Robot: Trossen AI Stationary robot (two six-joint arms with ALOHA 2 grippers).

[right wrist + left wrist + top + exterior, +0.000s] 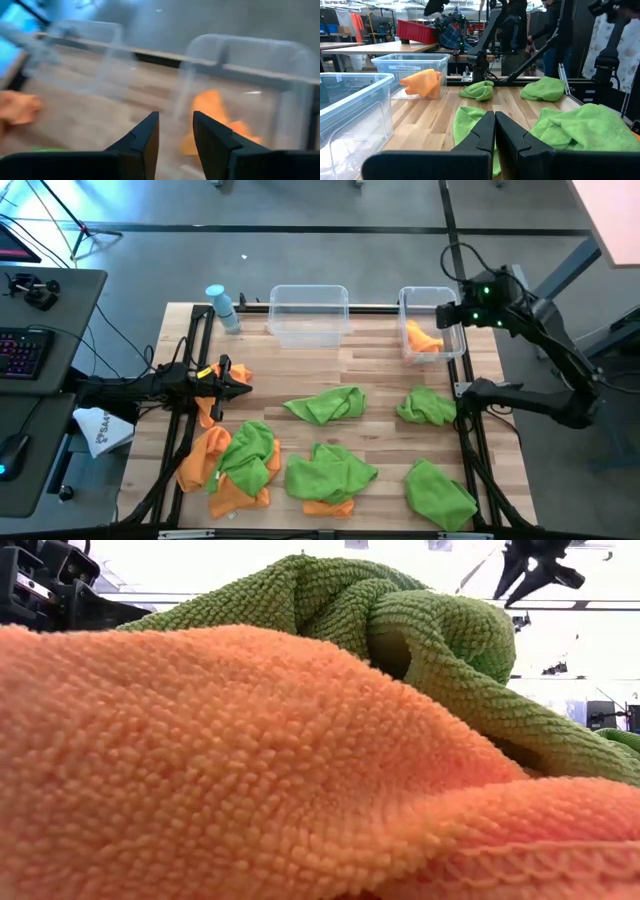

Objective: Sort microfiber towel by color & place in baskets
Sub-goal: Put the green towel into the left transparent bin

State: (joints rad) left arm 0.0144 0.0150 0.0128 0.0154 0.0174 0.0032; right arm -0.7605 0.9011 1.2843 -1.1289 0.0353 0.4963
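Observation:
Several green towels [325, 405] and orange towels [205, 465] lie crumpled on the wooden table. The wider basket [308, 315] stands at the far edge with no towel in it. To its right, the narrower basket [432, 298] has one orange towel [423, 340] resting on its floor. My right gripper [447, 315] hovers open at that basket's left wall, nothing between its fingers [176, 122]. My left gripper [248, 385] is shut and holds nothing. It hovers level over the table's left part, above an orange towel [208, 412], and points right [495, 117].
A small light-blue bottle [222, 308] stands at the far left, beside the wider basket. Black frame rails run along the table's left and right edges. In the low view an orange towel [250, 760] fills the foreground, with a green towel [420, 630] behind it.

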